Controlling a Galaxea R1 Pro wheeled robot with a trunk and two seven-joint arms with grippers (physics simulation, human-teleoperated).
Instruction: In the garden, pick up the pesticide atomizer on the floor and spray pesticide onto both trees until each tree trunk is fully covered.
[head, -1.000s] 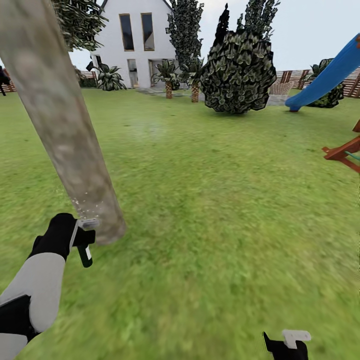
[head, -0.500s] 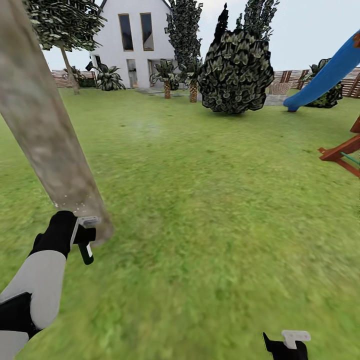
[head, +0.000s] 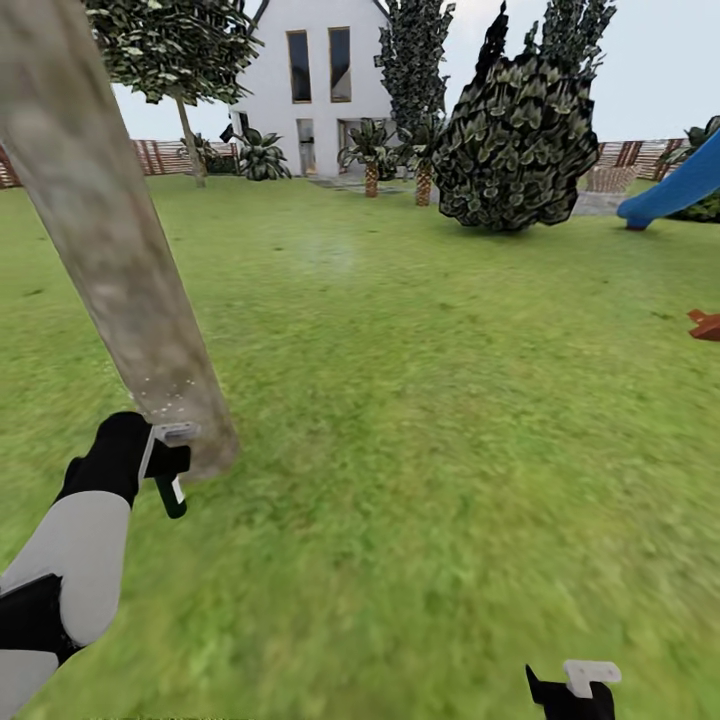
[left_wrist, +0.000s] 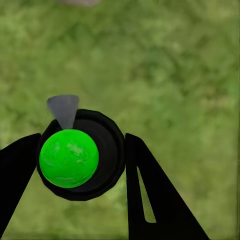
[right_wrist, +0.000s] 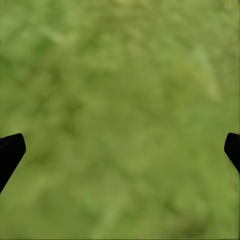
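The left gripper (head: 165, 462) was clamped around the small dark pesticide atomizer bottle (head: 171, 495), held just beside the base of the thick, mottled grey-brown tree trunk (head: 110, 240), where pale specks dotted the bark. In the left wrist view the bottle (left_wrist: 80, 155) sat between both black fingers (left_wrist: 150, 195) over green grass lawn (head: 450, 400). The right gripper (right_wrist: 120, 150) hung spread wide above grass.
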